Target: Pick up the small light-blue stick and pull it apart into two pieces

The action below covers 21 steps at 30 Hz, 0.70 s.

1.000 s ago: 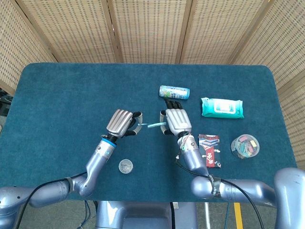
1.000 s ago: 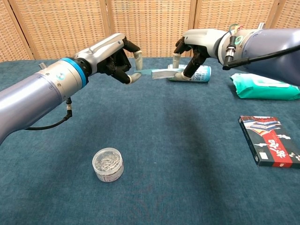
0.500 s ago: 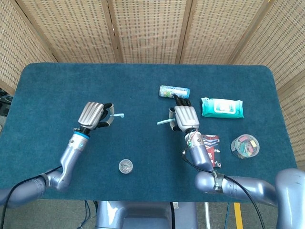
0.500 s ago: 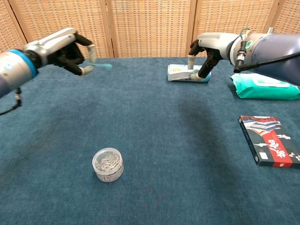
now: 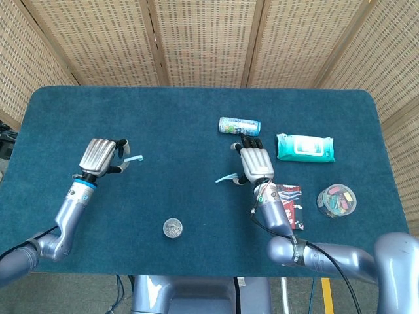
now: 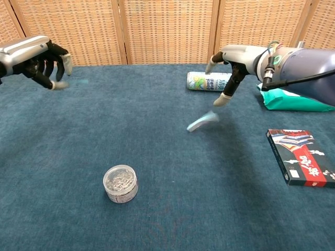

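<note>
The light-blue stick is in two pieces. My left hand (image 5: 99, 157) (image 6: 39, 60) is out at the left of the blue table (image 5: 131, 111), raised above it. It pinches one short piece (image 5: 133, 159), which pokes out to the right of its fingers; the chest view does not show that piece clearly. The other piece (image 5: 227, 178) (image 6: 202, 121) is blurred, just below and left of my right hand (image 5: 254, 160) (image 6: 228, 73). It is free of the fingers. That hand's fingers are apart and hold nothing.
A drinks can (image 5: 239, 125) (image 6: 209, 81) lies behind the right hand. A teal wipes pack (image 5: 304, 148) is to its right. A black-and-red packet (image 5: 288, 205) (image 6: 306, 163) and a round tub of coloured bits (image 5: 336, 199) sit at the right. A clear tub of clips (image 5: 173, 227) (image 6: 121, 183) stands front centre.
The stick came apart as the hands drew away from each other. The left hand swung far left with its piece. The right hand let go, and its piece has dropped below it.
</note>
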{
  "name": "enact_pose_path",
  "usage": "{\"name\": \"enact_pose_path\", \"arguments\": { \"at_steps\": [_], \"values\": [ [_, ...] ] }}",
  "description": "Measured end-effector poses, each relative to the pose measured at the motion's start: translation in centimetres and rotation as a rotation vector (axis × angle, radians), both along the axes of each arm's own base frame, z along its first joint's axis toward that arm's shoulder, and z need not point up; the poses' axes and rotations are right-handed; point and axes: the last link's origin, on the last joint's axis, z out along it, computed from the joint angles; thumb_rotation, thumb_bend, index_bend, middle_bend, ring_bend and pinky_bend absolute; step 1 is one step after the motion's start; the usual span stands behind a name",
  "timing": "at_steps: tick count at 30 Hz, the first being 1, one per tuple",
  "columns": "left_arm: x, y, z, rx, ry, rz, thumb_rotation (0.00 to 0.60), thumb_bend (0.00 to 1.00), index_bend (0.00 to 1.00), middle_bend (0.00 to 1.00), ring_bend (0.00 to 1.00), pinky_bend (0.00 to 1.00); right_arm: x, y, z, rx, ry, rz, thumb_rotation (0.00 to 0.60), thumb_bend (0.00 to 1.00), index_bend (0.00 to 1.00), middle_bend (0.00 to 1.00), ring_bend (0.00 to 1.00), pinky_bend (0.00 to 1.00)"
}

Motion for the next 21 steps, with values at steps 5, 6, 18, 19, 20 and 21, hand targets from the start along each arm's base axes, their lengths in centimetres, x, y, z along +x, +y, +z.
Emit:
{"name": "enact_pose_path", "arguments": {
  "at_steps": [5,6,18,19,20,21],
  "values": [
    [-0.5,-0.8,1.9,0.017,0.049,0.031,0.600,0.00,0.00,0.00,0.00,0.00,0.2,0.3,1.2,-0.036,-0.013,0.058,0.600,0.00,0.00,0.00,0.00,0.00],
    [-0.6,-1.0,2.3,0.019,0.050,0.040,0.600,0.00,0.00,0.00,0.00,0.00,0.2,0.4,1.6,-0.045,-0.018,0.072,0.600,0.00,0.00,0.00,0.00,0.00],
    [-6.4,-9.1,10.5,0.188,-0.002,0.223,0.600,0.00,0.00,0.00,0.00,0.00,-6.4,4.3,9.2,-0.230,0.041,0.278,0.600,0.00,0.00,0.00,0.00,0.00],
    [-7.2,-10.3,11.0,0.202,-0.029,0.251,0.600,0.00,0.00,0.00,0.00,0.00,-7.7,5.0,9.9,-0.241,0.048,0.282,0.600,0.00,0.00,0.00,0.00,0.00],
    [-7.8,-11.3,11.3,0.207,-0.050,0.272,0.600,0.00,0.00,0.00,0.00,0.00,-9.0,5.7,10.6,-0.252,0.056,0.283,0.600,0.00,0.00,0.00,0.00,0.00],
    [-8.4,-12.2,11.6,0.210,-0.070,0.292,0.600,0.00,0.00,0.00,0.00,0.00,-10.9,6.8,11.6,-0.269,0.066,0.278,0.600,0.00,0.00,0.00,0.00,0.00]
  ]
}}
